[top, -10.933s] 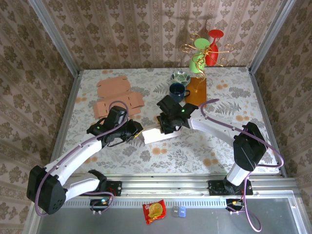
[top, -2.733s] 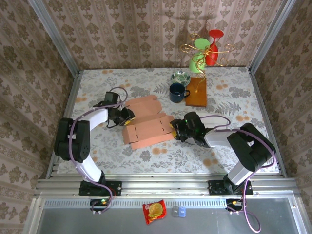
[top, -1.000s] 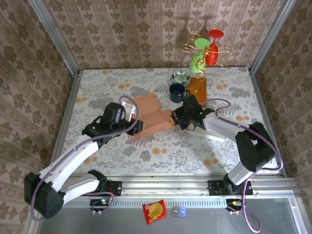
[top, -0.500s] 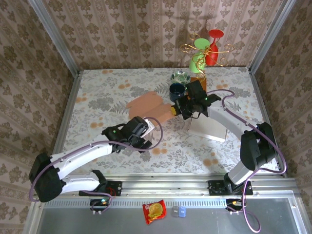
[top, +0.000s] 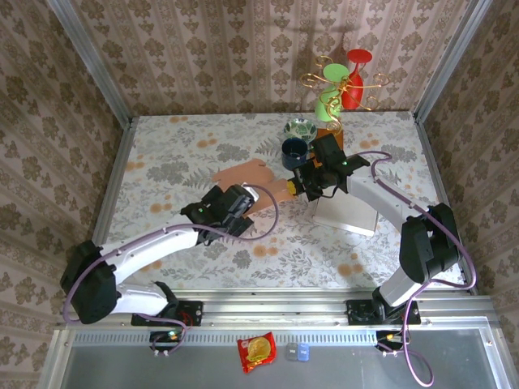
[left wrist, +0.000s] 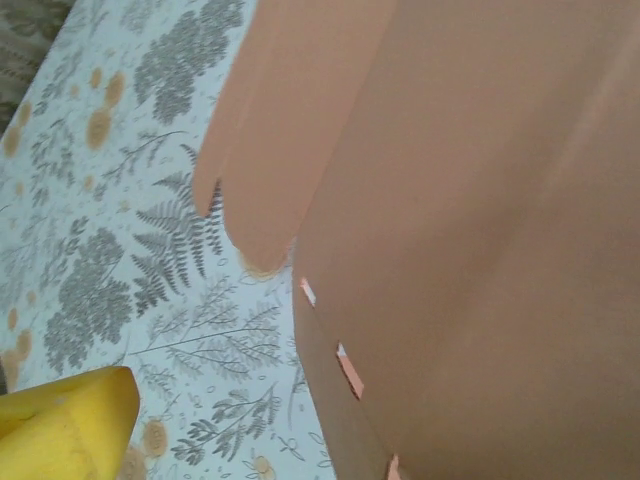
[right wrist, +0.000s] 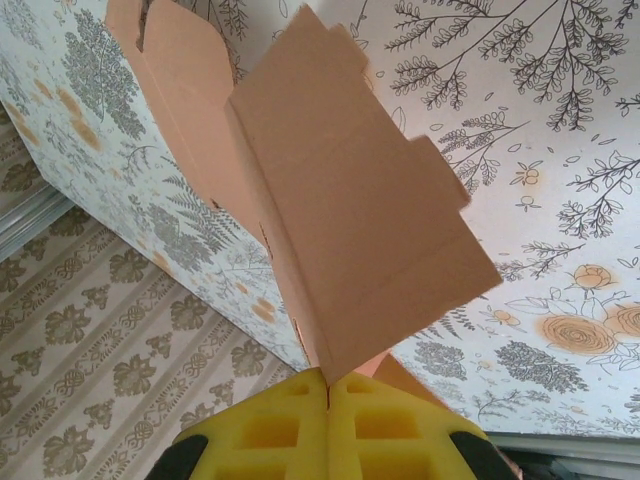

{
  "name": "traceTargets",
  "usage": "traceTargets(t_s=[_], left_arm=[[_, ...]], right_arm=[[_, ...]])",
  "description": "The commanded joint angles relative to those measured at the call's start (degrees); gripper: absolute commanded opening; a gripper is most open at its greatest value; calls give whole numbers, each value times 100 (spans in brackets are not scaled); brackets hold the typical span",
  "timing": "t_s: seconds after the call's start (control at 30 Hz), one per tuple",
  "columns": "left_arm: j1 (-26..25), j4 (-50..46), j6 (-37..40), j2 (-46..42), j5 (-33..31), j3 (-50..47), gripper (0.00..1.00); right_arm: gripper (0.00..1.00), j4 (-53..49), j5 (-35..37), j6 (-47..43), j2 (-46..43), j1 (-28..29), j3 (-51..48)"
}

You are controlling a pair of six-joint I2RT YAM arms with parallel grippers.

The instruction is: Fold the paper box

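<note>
The paper box (top: 247, 178) is a flat orange cardboard blank, raised off the table and tilted. My right gripper (top: 302, 183) is shut on its right edge. In the right wrist view the yellow pads (right wrist: 290, 430) press together on the cardboard (right wrist: 350, 230), which fans out above them with its flaps spread. My left gripper (top: 241, 204) stands open at the blank's near edge, holding nothing. In the left wrist view the slotted cardboard (left wrist: 470, 220) is close on the right, and one yellow finger (left wrist: 60, 425) shows at the lower left.
A blue mug (top: 293, 150) and a small bowl (top: 301, 128) stand just behind the box. An orange board (top: 328, 150) carries a wire stand with green and red cups. A white sheet (top: 347, 212) lies under my right arm. The floral table (top: 162, 154) is bare at the left.
My left gripper has opened and let go of the box. My right gripper has carried the box up and toward the back right.
</note>
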Motion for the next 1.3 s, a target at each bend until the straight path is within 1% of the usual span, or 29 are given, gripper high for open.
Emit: traceTargets(t_s=[0.0,0.13,0.2,0.27,0.37,0.4,0.5,0.67,0.77,0.9,1.0,1.13,1.2,1.27], left_arm=[[50,184,-60,37,-219,232,87],[-214,421,270,-140,-240,18,62],[-312,433,395,-164,-332,-26,56],[-375,396,487,-172,-337,-29,43],[-395,318,577,-181,-274,39,13],[-393,271,586,-173,-242,79,1],[-394,143,587,-137,-156,220,0],[-385,-117,485,-113,-19,460,0],[-372,-423,366,-52,110,682,0],[-349,-770,248,26,318,958,0],[-328,-876,231,46,514,1072,0],[-303,-1064,220,156,655,1288,0],[-302,-1106,237,194,687,1370,0],[-298,-1112,235,205,696,1413,0]], right_arm=[[0,-142,-155,133,-73,-28,32],[0,-97,-175,182,-45,-45,49],[0,-71,-185,205,-29,-54,53],[0,-44,-199,230,-3,-58,61],[0,-26,-213,230,20,-63,106],[0,-25,-205,222,18,-71,123],[1,60,-88,182,-110,-67,114],[27,-35,784,59,-921,-69,-62],[36,-548,1319,-130,-1522,-44,-49],[45,-646,1718,-153,-1935,225,-34],[48,-385,1776,-38,-1817,647,83],[49,-254,1835,-8,-1288,1170,494],[49,-57,1794,13,-969,1302,651],[49,-98,1741,-41,-716,1379,873]])
